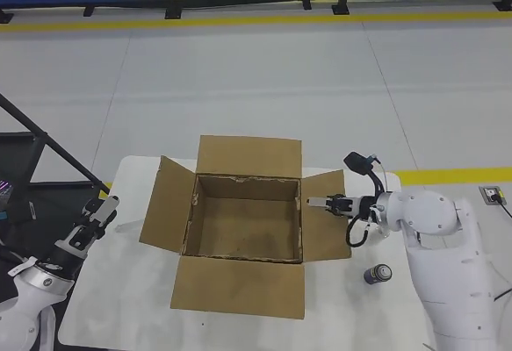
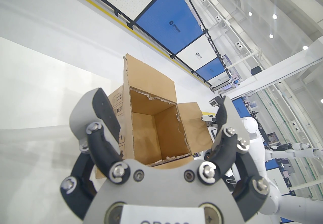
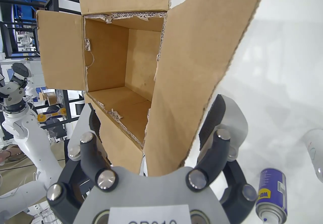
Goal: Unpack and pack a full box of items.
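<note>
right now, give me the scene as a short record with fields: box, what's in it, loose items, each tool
box: open brown cardboard box mid-way on the white table, four flaps spread out
inside: bare cardboard floor, no items seen
loose item: dark blue spray can on the table, on the robot's right of the box
right tool: open, one finger either side of the box's right-hand flap
left tool: open, holding nothing, apart from the box on its left side

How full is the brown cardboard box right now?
Empty: the brown cardboard box shows only its bare floor, all four flaps spread open.
</note>
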